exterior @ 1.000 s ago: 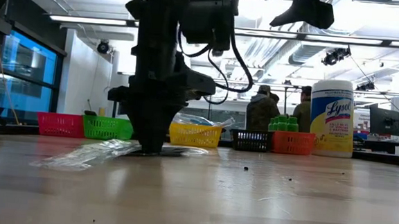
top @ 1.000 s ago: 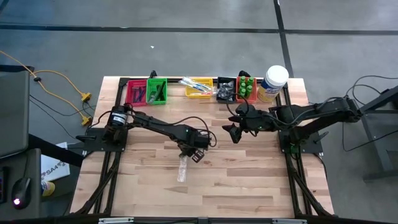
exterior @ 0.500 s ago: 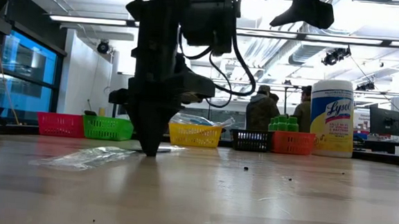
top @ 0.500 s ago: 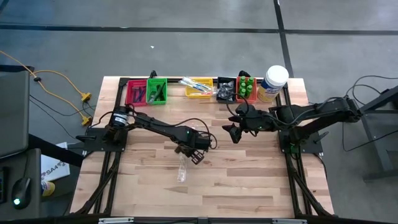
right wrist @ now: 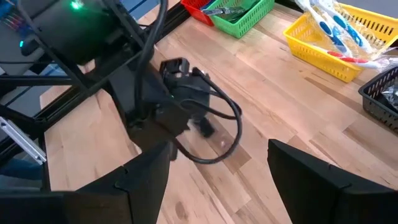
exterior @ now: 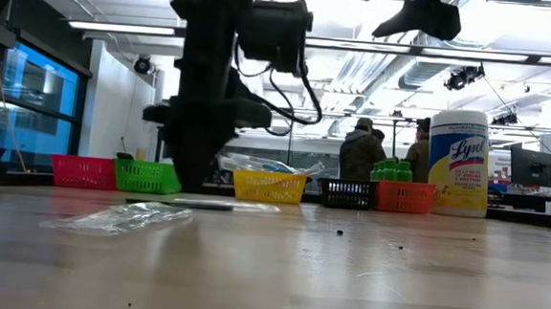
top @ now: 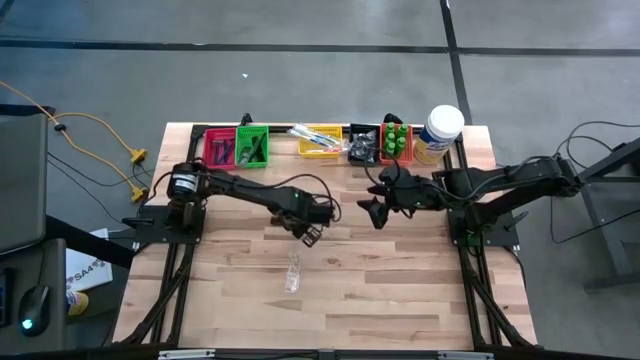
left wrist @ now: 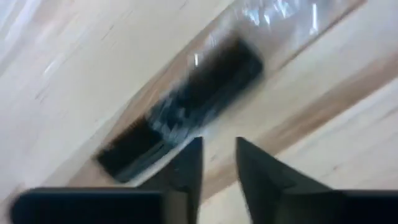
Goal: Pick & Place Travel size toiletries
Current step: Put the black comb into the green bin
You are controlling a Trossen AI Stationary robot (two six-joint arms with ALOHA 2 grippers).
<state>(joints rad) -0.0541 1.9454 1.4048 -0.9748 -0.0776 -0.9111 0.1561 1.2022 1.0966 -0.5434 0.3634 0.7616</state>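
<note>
While your left hand [top: 311, 236] hangs just above the bare wood near the middle of the tabletop [top: 400, 290], its two dark fingers [left wrist: 186, 168] stand only a narrow gap apart and hold nothing. Its arm reaches out low from the left edge, elbow bent, wrist tipped downward. In the left wrist view, a black comb in a clear wrapper [left wrist: 186, 106] lies flat on the boards just past the fingertips, apart from them. From above, that same clear-wrapped item [top: 292, 271] rests on the near side of the left hand, close by, its long axis running toward the front edge. The low view shows the crinkled wrapper [exterior: 118, 217] lying flat on the wood, with the left arm's dark bulk raised behind it.

Your right hand [top: 372, 213] waits well clear of the wood, right of centre, fingers [right wrist: 311, 180] spread wide and empty, its arm stretched in from the right side.

Along the far edge sit the small bins: red [top: 219, 150], green [top: 252, 147], yellow [top: 319, 141] with clear-wrapped toothbrushes [top: 305, 132], black [top: 363, 145], and orange holding small green bottles [top: 395, 137]. Beside them at the far right corner stands a large white jar [top: 439, 133] with a yellow label. In the low view, two people [exterior: 364, 152] stand in the room beyond.
</note>
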